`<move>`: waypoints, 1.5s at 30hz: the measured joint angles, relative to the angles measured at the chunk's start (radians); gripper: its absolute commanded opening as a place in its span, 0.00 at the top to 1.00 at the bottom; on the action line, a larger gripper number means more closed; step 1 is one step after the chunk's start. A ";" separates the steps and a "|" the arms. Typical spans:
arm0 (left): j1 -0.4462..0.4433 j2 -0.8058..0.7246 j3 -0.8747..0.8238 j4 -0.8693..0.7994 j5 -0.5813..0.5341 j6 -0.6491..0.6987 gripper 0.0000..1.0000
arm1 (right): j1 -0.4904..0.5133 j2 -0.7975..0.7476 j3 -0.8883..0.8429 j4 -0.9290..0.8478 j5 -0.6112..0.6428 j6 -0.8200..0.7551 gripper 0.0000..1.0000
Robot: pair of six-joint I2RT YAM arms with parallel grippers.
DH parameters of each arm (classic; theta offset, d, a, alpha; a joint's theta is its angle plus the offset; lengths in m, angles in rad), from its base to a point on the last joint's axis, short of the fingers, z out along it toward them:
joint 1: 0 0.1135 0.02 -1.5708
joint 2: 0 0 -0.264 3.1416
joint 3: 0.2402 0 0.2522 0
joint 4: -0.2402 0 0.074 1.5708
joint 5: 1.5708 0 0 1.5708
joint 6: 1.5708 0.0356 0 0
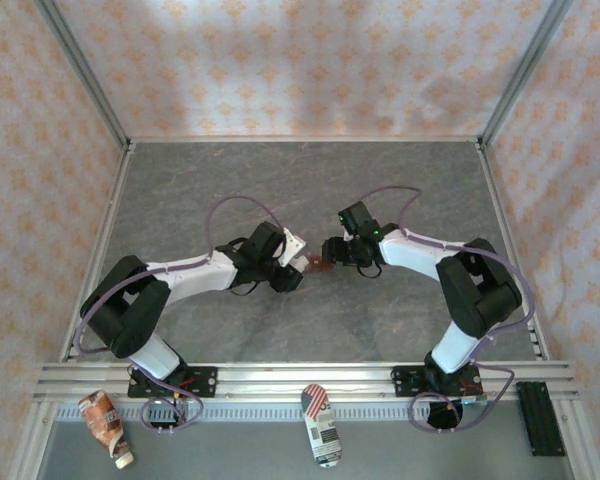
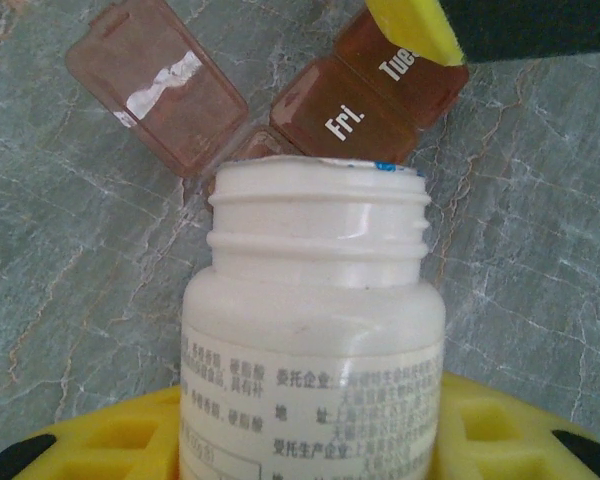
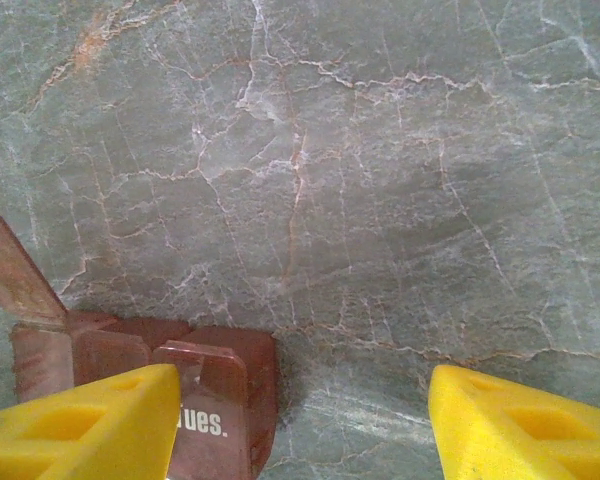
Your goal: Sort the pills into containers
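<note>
Left gripper clamped on white bottle, cap off, mouth toward the containers. Bottle label: small Chinese print. Right gripper spread wide, holding nothing; one yellow finger over the lid reading "ues." Lids read "Fri." and "Tue"; end lid flipped open. Containers lie mid-table, well apart from the edge rails; bare grey stone all round.

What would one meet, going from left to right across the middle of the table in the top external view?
left arm → white bottle → pill box → right arm
</note>
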 measured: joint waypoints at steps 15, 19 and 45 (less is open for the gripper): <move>0.000 0.045 0.074 -0.081 0.002 0.001 1.00 | 0.000 0.004 0.000 0.006 0.000 0.000 0.34; 0.000 0.047 0.083 -0.105 0.001 0.001 1.00 | 0.000 0.007 -0.002 0.008 0.000 0.000 0.34; -0.006 0.118 0.196 -0.266 -0.028 0.032 1.00 | 0.000 0.010 -0.011 0.018 -0.003 0.011 0.34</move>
